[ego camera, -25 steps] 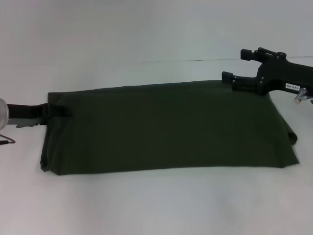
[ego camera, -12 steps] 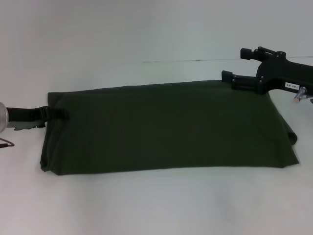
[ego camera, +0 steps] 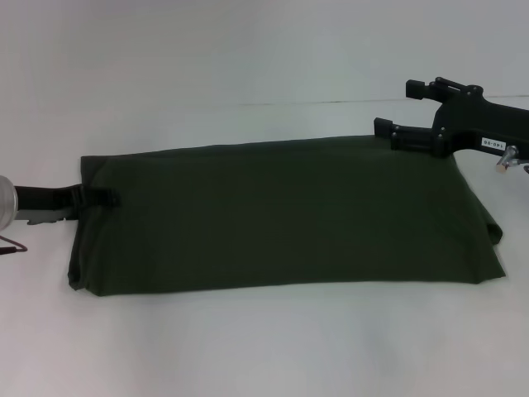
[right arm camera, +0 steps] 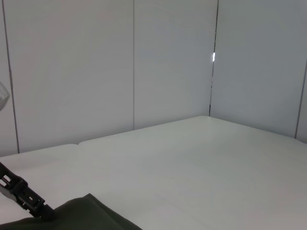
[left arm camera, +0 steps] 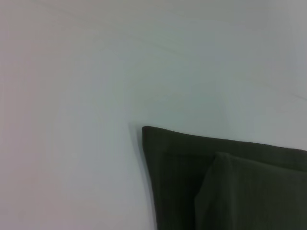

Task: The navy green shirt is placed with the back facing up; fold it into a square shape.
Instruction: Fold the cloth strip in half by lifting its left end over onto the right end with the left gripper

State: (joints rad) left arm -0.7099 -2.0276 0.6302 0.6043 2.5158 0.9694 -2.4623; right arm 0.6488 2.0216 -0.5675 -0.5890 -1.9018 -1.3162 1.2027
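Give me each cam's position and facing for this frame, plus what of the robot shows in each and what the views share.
Head view: on the robot's head, looking forward and down at the navy green shirt on the white table; left gripper at its left edge, right gripper open at its far right corner.
Left wrist view: on the left wrist, facing a folded shirt corner; no own fingers visible.
Right wrist view: on the right wrist, facing across the table to the wall panels; a black gripper shows at the shirt.
Shared: shirt and table.

small white label on right arm (ego camera: 493, 143), print unreadable
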